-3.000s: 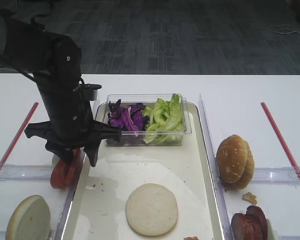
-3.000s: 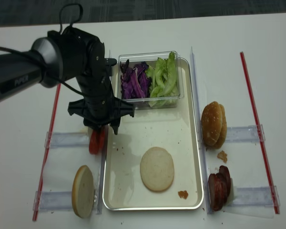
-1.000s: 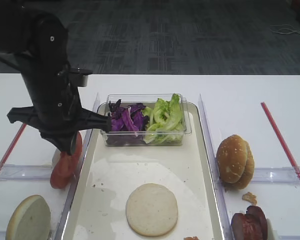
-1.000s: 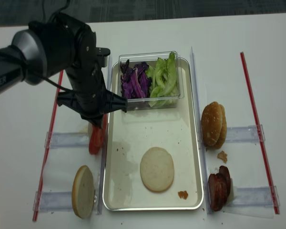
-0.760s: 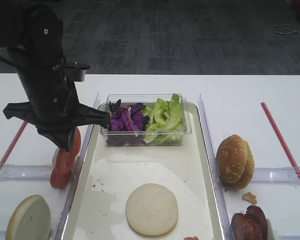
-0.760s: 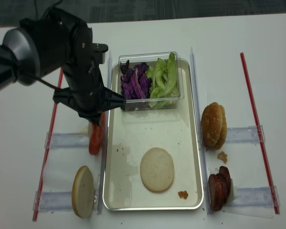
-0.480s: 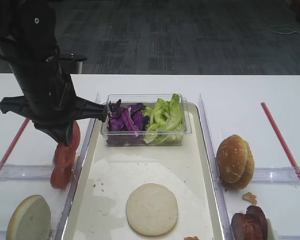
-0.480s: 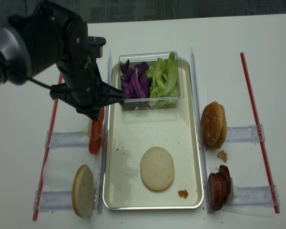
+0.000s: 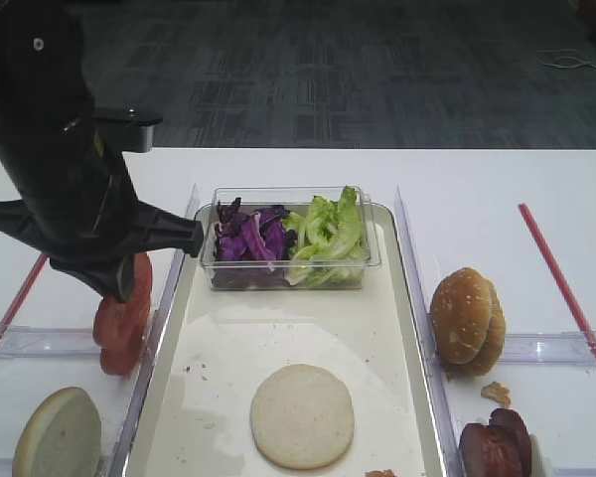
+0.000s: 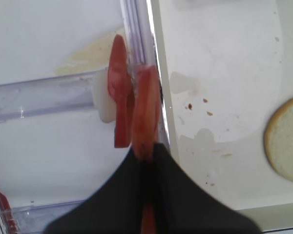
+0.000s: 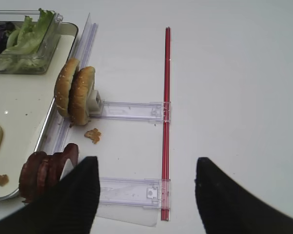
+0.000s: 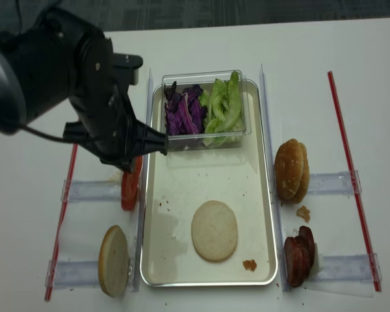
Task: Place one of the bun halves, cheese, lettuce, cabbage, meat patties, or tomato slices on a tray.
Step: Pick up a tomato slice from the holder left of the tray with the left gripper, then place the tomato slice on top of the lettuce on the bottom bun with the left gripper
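My left gripper is shut on a tomato slice and holds it on edge just above the tray's left rim. Another tomato slice stands in the clear rack below. From above, the left gripper hangs over the tomato slices. One bun half lies cut face up on the tray. Cabbage and lettuce fill a tub at its far end. My right gripper is open over bare table, near meat patties. Cheese is out of view.
A bun half stands in a rack at the front left. Sesame buns stand on edge right of the tray, with a crumb beside them. Red strips and clear rails lie along both sides.
My left arm has risen and drifted left, lifting the gripped tomato slice up off the rack. The other foods have not moved.
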### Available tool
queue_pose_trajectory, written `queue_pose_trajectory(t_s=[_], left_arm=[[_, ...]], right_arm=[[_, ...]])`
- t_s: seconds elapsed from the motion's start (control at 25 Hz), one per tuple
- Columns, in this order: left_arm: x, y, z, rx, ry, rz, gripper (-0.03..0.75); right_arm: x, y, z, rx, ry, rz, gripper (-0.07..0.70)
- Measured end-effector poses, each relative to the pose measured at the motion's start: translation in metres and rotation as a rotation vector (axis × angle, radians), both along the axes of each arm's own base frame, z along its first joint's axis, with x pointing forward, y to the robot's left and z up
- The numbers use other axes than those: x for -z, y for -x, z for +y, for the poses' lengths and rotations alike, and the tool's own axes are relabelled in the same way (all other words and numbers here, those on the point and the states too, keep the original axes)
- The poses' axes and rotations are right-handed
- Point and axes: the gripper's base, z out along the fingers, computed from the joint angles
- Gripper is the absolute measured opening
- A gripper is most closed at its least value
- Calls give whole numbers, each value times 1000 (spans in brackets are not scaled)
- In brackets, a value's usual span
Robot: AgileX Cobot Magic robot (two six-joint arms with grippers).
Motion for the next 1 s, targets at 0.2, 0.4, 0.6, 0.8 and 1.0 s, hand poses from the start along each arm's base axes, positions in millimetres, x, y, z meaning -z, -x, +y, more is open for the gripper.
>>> queue_pose_trajectory(t_s=[0.2,0.4,0.6,0.8,1.0], left_arm=[[1,16,5,-11,41,-13,1],[3,28,6,-5,57,-7,0],[10,33,-4,-7,118,-6,0],[9,37,-20,-14,225,-24,0],[6,37,-34,-3,351,-37,0]], right_arm=[[0,0,0,0,0,0,477],[0,0,0,0,0,0,477],[0,0,0,0,0,0,477],[0,0,0,0,0,0,477],[0,0,0,0,0,0,477]])
